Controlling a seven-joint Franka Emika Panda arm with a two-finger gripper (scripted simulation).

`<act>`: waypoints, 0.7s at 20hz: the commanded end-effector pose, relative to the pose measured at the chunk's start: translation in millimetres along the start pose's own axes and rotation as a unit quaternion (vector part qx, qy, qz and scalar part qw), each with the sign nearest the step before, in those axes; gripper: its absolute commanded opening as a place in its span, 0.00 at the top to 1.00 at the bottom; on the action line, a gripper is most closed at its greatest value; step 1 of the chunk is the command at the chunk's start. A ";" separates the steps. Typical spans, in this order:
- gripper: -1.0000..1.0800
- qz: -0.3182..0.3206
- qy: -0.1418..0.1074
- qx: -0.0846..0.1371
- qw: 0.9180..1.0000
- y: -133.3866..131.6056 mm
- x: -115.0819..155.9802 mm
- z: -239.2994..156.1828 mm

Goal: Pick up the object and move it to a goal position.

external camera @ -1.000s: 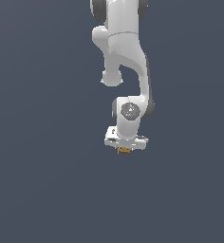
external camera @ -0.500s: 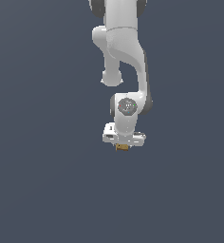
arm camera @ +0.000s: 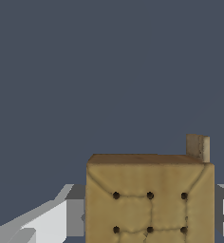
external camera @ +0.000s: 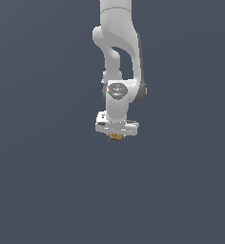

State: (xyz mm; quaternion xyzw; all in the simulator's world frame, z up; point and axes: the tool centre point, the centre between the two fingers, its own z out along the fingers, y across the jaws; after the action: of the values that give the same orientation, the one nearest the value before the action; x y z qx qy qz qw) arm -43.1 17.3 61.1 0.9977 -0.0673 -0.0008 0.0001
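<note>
All around is one flat dark blue-grey colour. There is no wall, no line and no shadow, so I cannot tell where a tabletop starts or if one shows at all.

Nearest, in the wrist view, the cube (arm camera: pixel 149 199) fills the lower part of the picture. It is tan-brown, with dark dots and faint seams on its face, and a little tan stub sticks up at one upper corner. Grey and white bits of the hand (arm camera: pixel 149 223) sit tight on both sides of it.

Farther off, in the exterior view, the white arm (external camera: pixel 118 57) hangs straight down. The hand (external camera: pixel 116 136) is at its lower end, and the cube (external camera: pixel 116 137) peeks out just under it, between the fingers. The hand looks spread wide around the cube, holding it. The cube seems to be up in the air, not resting on anything.

What could go wrong? The cube is wide for the hand and fills most of the gap between the fingers. A quick swing or a jerk could make it slip or twist out and fall. No goal mark shows anywhere, so I cannot tell how far it must go.
</note>
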 end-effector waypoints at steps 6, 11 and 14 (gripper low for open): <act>1.00 0.000 0.001 0.000 1.000 45.0 -36.4 -43.9; 1.00 0.001 0.001 0.001 1.000 70.0 -56.2 -68.2; 1.00 0.001 0.001 0.001 1.000 81.7 -64.9 -79.9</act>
State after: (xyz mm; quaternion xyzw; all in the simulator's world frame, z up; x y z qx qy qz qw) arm -112.7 -49.8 134.9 0.9977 -0.0683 -0.0001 -0.0004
